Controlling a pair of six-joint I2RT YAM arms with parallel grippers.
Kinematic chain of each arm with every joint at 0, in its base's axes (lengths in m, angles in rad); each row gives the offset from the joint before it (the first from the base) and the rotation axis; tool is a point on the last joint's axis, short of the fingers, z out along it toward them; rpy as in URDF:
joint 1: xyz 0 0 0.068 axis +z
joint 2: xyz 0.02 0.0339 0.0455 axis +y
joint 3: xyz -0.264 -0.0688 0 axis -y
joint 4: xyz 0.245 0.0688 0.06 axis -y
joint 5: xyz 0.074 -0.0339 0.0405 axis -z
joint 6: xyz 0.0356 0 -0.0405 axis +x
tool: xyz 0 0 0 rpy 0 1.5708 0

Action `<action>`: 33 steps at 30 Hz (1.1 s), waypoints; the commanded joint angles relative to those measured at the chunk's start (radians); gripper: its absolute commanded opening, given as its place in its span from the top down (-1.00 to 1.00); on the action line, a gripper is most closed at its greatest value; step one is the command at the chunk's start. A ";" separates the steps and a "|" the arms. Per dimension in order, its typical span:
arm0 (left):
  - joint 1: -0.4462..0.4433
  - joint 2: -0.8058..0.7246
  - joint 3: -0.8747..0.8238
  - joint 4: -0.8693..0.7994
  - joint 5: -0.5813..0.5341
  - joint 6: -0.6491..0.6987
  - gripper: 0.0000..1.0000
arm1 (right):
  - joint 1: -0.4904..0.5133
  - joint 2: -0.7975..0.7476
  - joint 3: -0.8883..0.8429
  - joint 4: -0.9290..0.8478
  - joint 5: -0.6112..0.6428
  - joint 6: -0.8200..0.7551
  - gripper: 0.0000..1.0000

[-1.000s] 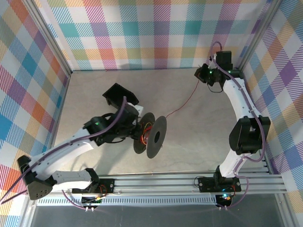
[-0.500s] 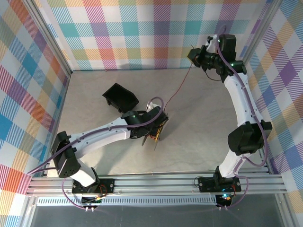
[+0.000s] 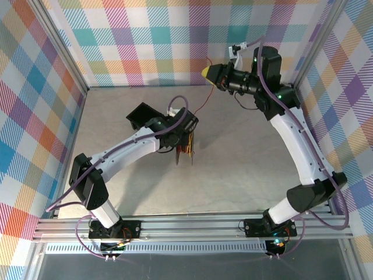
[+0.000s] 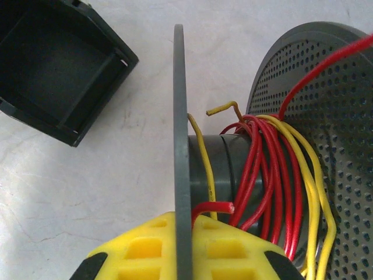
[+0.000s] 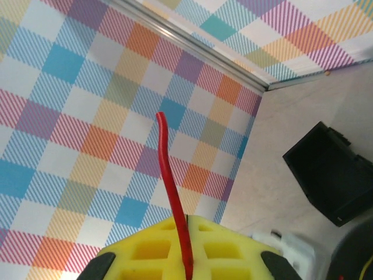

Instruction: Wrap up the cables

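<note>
Aluminium rail [image 3: 192, 224] at the near edge, both arm bases bolted to it. Left arm reaches from there over the grey table [image 3: 245, 151] to mid-table. Left gripper [image 3: 186, 140] sits at the spool [image 3: 185, 150], which shows edge-on from above.

Left wrist view: left gripper [image 4: 182, 236] is pinched on the spool [image 4: 179, 105] by its thin grey flange, with a yellow pad [image 4: 140, 248] touching each side. Cannot tell whether the spool touches the table.

Cables [image 4: 265, 169]: red and yellow turns wound loosely on the dark hub, between that flange and a second, perforated one on the right. One red cut end pokes out just above the pads. One kinked yellow end sticks up above the hub. One red strand leaves the winding up and to the right, across the perforated flange.

Black bin [image 4: 58, 70], open-topped, sits on the table near the spool but apart from it. In the top view the black bin [image 3: 143, 115] is just left of the left wrist.

From the spool a single red strand of the cables [image 3: 204, 100] runs toward the far wall, up to the right gripper [image 3: 206, 72]. Right arm arcs from its base along the right side, wrist turned left near the back corner.

Right wrist view: right gripper [image 5: 186, 236] is pressed together on the red strand of the cables [image 5: 170, 175]. The free end stands up past the pads [image 5: 145, 251], slightly curved. Plaid wall [image 5: 87, 116] behind it.
</note>
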 commanded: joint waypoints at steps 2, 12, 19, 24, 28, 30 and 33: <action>0.064 0.032 0.038 0.008 0.070 -0.093 1.00 | 0.066 -0.111 -0.098 0.150 0.008 0.045 1.00; 0.178 0.067 0.117 0.016 0.130 -0.199 1.00 | 0.240 -0.311 -0.413 0.288 0.065 0.052 1.00; 0.252 0.103 0.161 0.041 0.220 -0.286 1.00 | 0.386 -0.376 -0.568 0.346 0.069 0.043 1.00; 0.326 0.098 0.129 0.113 0.316 -0.355 1.00 | 0.481 -0.456 -0.735 0.388 0.111 0.043 1.00; 0.385 0.058 0.077 0.186 0.366 -0.411 1.00 | 0.515 -0.534 -0.881 0.408 0.138 0.061 1.00; 0.419 0.037 0.059 0.222 0.398 -0.434 1.00 | 0.516 -0.584 -0.965 0.414 0.153 0.080 1.00; 0.462 0.016 0.048 0.263 0.454 -0.459 1.00 | 0.516 -0.652 -1.065 0.410 0.188 0.099 1.00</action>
